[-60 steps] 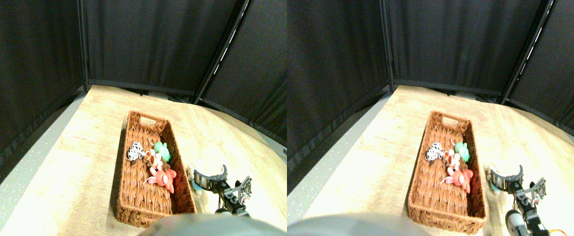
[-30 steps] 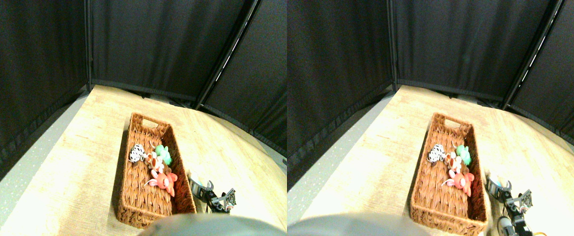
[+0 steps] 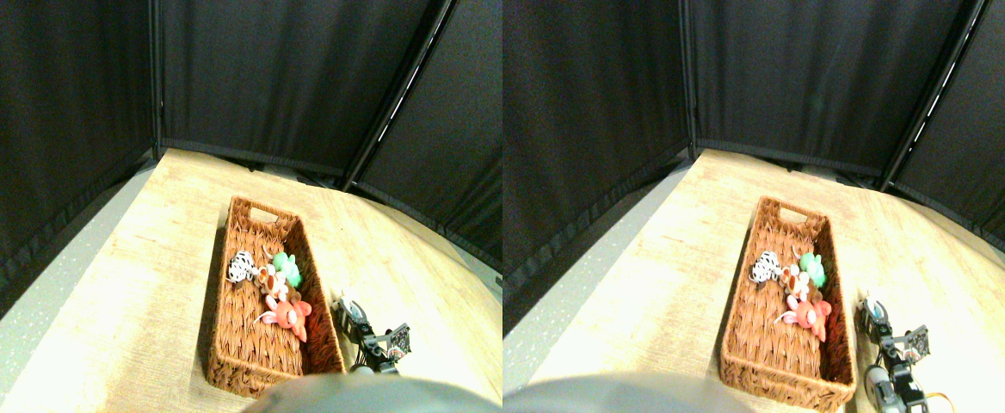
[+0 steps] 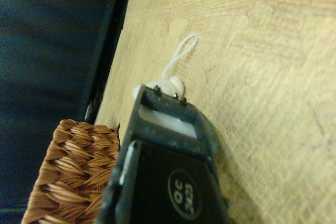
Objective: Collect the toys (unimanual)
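Inside the long wicker basket (image 3: 236, 344) lie a black-and-white spotted toy (image 3: 239, 267), a green toy (image 3: 287, 271), a tan-brown toy (image 3: 269, 281) and a red-pink toy (image 3: 287, 316). Just right of the basket, a small whitish toy (image 3: 344, 302) with a touch of blue lies on the wooden floor. My right gripper (image 3: 349, 315) is low over it. In the wrist view the dark jaw frame of the gripper (image 4: 165, 100) covers most of this white toy (image 4: 167, 84). Its white loop string (image 4: 181, 56) sticks out beyond the jaw.
The basket's right wall (image 3: 323, 331) stands close beside the gripper, and its woven corner (image 4: 73, 177) shows in the wrist view. Black curtain panels (image 3: 279, 77) close off the back and sides. Pale wooden floor (image 3: 399, 267) stretches to the right of the gripper.
The camera has shifted a little. My gripper has come down and drawn nearer, now lower over the whitish toy beside the basket. The toys in the basket have not moved.
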Robot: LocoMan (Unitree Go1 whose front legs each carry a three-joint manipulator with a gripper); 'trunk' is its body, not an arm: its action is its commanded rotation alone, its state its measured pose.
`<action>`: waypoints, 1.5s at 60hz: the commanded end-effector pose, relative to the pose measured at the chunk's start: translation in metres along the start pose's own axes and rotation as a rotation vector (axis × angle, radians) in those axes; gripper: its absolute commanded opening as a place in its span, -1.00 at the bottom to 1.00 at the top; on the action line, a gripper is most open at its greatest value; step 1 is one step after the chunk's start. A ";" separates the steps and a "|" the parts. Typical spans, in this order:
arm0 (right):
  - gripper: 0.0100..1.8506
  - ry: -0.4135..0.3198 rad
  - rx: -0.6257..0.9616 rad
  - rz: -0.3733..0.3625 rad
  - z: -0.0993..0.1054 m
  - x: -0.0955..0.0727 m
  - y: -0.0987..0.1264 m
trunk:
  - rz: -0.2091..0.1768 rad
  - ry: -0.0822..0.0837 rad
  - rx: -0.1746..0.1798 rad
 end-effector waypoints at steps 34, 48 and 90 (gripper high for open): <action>-0.95 0.193 -0.155 0.390 -0.027 -0.058 0.126 | 0.043 -0.041 -0.077; -0.95 0.273 -0.180 0.392 -0.051 -0.061 0.152 | 0.082 -0.056 -0.118; -0.95 0.410 -0.206 0.281 -0.113 -0.036 0.140 | 0.189 -0.048 -0.192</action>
